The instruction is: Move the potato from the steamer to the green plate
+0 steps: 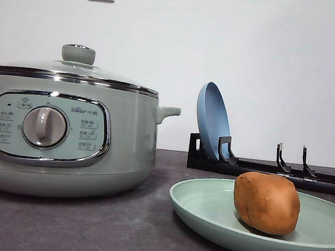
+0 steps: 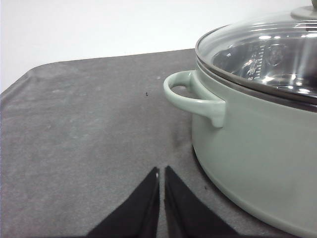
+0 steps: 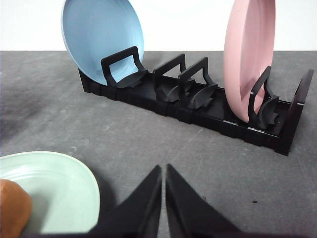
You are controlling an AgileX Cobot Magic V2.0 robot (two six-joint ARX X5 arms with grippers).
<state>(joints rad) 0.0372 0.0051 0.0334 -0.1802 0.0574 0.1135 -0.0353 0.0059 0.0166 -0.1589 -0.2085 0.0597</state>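
The orange-brown potato (image 1: 266, 203) lies on the pale green plate (image 1: 206, 210) at the front right of the table. A sliver of the potato (image 3: 12, 208) and the green plate (image 3: 59, 191) also appear in the right wrist view. The sage-green steamer (image 1: 65, 130) stands at the left with its glass lid on. My left gripper (image 2: 161, 173) is shut, low over the table beside the steamer (image 2: 257, 144) and its side handle (image 2: 193, 99). My right gripper (image 3: 164, 171) is shut with nothing in it, beside the plate, facing the rack.
A black dish rack (image 3: 198, 106) stands behind the plate, holding a blue plate (image 3: 101, 37) and a pink plate (image 3: 247, 54) upright. The same rack (image 1: 271, 169) with the blue plate (image 1: 213, 121) sits at the back right. Dark grey mat (image 2: 74, 139) covers the table.
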